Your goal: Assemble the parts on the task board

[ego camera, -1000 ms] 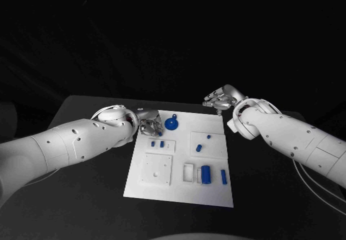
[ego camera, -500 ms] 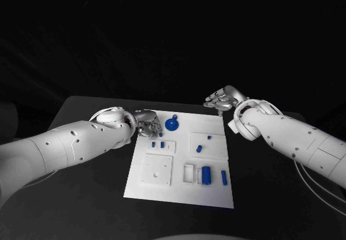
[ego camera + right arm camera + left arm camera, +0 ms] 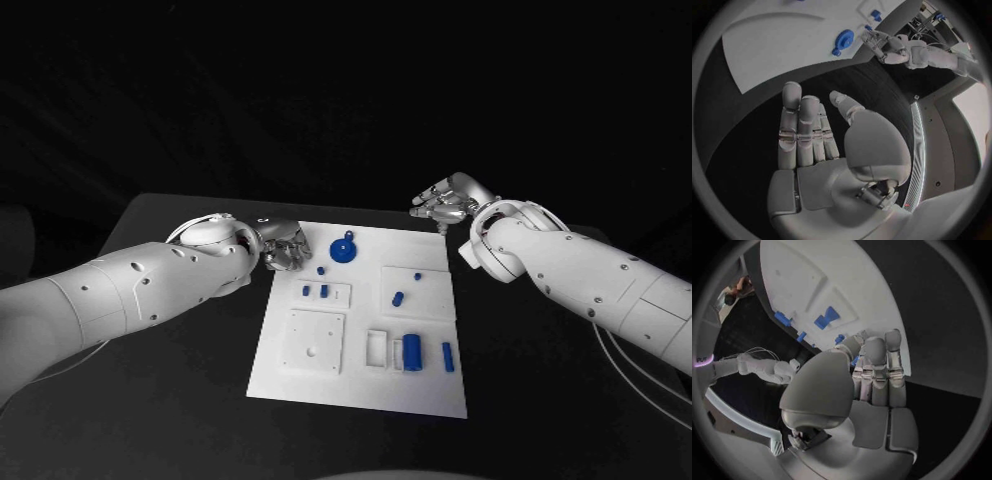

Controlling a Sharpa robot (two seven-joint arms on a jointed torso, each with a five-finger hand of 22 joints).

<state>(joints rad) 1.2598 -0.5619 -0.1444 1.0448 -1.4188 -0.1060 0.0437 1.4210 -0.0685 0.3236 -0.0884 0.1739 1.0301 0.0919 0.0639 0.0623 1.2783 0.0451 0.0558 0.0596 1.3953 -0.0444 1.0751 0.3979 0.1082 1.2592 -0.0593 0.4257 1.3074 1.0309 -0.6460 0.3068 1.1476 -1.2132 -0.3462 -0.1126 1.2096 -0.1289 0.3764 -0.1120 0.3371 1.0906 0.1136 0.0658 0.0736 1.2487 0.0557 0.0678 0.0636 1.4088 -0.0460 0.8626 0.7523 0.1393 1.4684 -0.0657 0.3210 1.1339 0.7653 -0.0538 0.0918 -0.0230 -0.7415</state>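
Head view: white rectangular task board (image 3: 361, 380) mid-table, small blue parts on it, round blue disc (image 3: 343, 249) near its far edge. Left hand (image 3: 286, 247) at the board's far-left corner, likely withdrawing from a small blue part.

Left wrist view: thumb and fingers curled, holding nothing; a small blue piece (image 3: 856, 360) lies on the board beside them.

Right wrist view: right hand (image 3: 817, 145) flat, fingers together, empty, off the board, probably waiting.

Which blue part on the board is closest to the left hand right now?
The small blue part near the board's far left corner, right by the left hand. The round blue disc lies further right; the other blue parts lie nearer the robot.
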